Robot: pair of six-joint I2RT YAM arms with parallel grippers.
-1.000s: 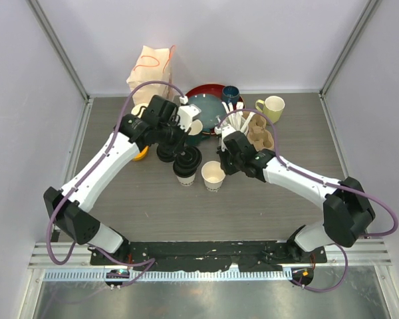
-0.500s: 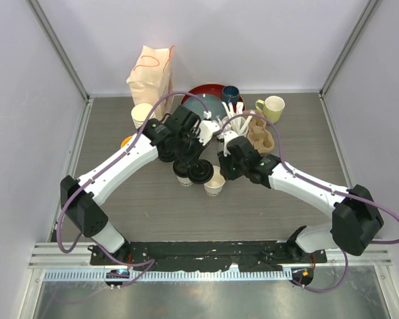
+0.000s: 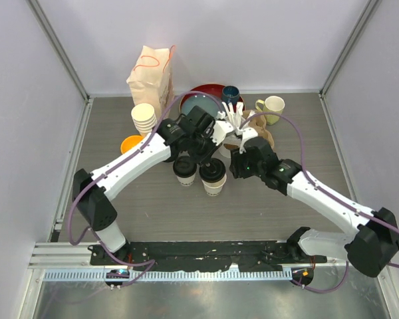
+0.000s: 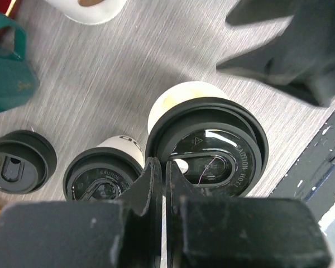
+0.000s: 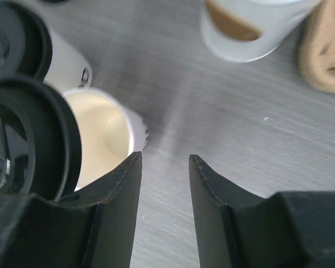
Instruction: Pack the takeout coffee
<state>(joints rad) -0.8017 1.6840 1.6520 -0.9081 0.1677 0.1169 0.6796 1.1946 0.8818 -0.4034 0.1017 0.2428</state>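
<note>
— where are the coffees?
— both stand upright mid-table [image 3: 199, 212], in front of my two arms. the lidded cup [image 3: 185, 170] is on my left. the open cup [image 5: 103, 131] is just beside it on the right. both are cream paper.
— and your left claw?
— my left claw [image 4: 161, 166] reaches down from above. its fingers are pressed together, pinching the near rim of a black lid [image 4: 212, 151]. the lid lies askew over the open cup. it covers most of the mouth, and a crescent of the cream inside shows at one edge. i cannot tell whether it grips the rim anywhere.
— the right claw?
— my right claw [image 5: 165, 159] is low at the open cup's right side. its fingers are spread, with only bare table between them. the cup wall stands just off one fingertip, outside the gap.
— anything else close by?
— a spare lid [image 4: 17, 162] lies flat beside the lidded cup, with a teal mug [image 4: 5, 67] further off. a brown pulp carrier [image 5: 326, 50] shows at the edge of the right wrist view, apart from both cups.
</note>
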